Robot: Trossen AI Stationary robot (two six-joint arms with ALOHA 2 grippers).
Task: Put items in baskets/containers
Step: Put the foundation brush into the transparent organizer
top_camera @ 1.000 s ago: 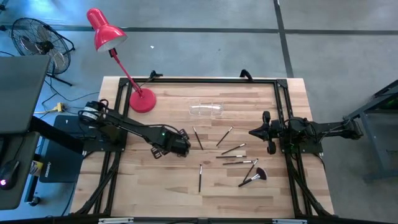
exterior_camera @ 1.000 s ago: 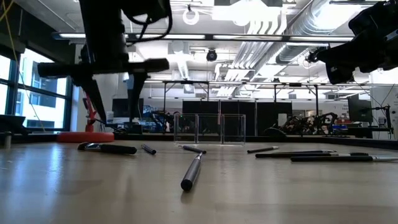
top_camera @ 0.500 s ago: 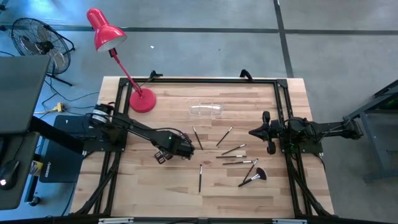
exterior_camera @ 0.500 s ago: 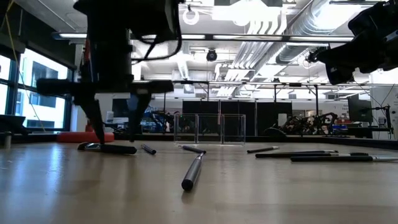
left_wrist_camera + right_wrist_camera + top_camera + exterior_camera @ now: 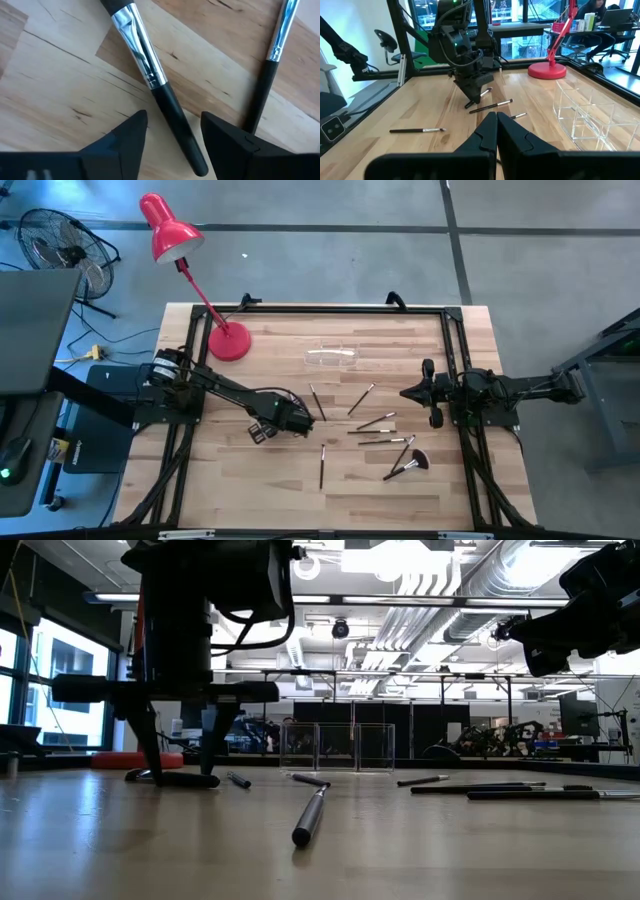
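Several thin makeup brushes lie flat on the wood; in the high view they include one brush [image 5: 317, 402], another brush [image 5: 322, 465] and a fan-headed brush [image 5: 406, 465]. My left gripper [image 5: 290, 418] is low over the table and open. Its fingers [image 5: 130, 135] stand on either side of one brush's dark handle [image 5: 175, 120], below the silvery ferrule [image 5: 140, 45], without visibly touching it. A second brush [image 5: 275, 50] lies beside it. The clear holder [image 5: 332, 356] stands on the table's far half. My right gripper [image 5: 408, 393] hovers shut at the table's right side.
A red desk lamp stands with its round base [image 5: 229, 342] at the table's far left, its head [image 5: 165, 225] beyond the edge. A black frame [image 5: 300, 308] runs along the table's far edge. Bare wood lies near the front edge [image 5: 260, 500].
My left gripper has come down toward the table and shifted slightly toward the right and near edges. Its fingertips now stand at table level on either side of a brush. The brushes, the holder and my right arm have kept still.
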